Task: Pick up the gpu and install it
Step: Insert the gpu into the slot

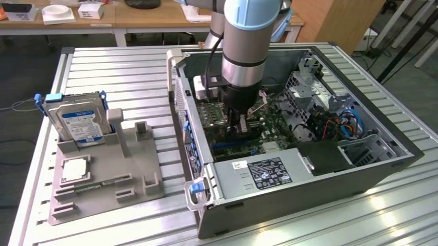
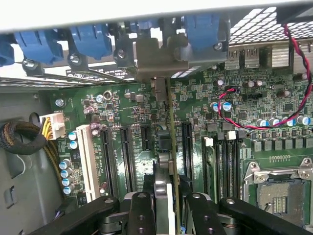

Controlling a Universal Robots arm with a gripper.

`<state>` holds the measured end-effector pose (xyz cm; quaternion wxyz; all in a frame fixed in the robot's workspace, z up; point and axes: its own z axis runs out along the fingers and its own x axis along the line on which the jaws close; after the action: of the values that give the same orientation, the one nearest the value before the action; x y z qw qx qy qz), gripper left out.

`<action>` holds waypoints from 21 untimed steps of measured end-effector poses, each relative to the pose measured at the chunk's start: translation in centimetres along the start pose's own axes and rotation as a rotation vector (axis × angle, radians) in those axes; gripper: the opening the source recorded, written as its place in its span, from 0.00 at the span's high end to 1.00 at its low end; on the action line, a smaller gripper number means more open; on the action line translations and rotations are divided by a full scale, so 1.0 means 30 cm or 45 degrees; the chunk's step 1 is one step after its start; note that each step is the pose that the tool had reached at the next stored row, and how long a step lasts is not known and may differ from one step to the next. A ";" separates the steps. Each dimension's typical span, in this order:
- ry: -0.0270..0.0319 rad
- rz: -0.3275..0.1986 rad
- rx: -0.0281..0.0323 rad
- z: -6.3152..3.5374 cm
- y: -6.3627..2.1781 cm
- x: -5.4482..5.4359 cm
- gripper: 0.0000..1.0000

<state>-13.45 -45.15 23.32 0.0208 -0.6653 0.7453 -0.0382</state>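
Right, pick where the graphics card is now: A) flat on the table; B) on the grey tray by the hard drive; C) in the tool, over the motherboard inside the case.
C: the tool grips the graphics card on edge above the motherboard slots inside the case.

A ribbed, silvery metal tabletop (image 1: 116,72) of parallel slats spread across the foreground, and bright light glared off the slats toward the exterior view's lower right. Behind it stood a long wooden desk (image 1: 151,19) with white legs, carrying small white boxes (image 1: 90,10) and a dark round object (image 1: 142,3). The floor (image 1: 20,61) beneath was dark grey, with a pale cable (image 1: 15,106) trailing across it on the exterior view's left. On the exterior view's right rose a light-brown wooden cabinet (image 1: 335,20), and beside it slanted black and white poles (image 1: 409,46).
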 end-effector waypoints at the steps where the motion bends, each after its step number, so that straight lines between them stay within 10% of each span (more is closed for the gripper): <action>1: 0.0000 0.000 0.0002 0.000 0.000 0.000 0.71; 21: -0.0017 0.000 0.0115 -0.001 0.004 0.000 0.71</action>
<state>-13.57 -45.15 23.36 0.0243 -0.6651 0.7452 -0.0411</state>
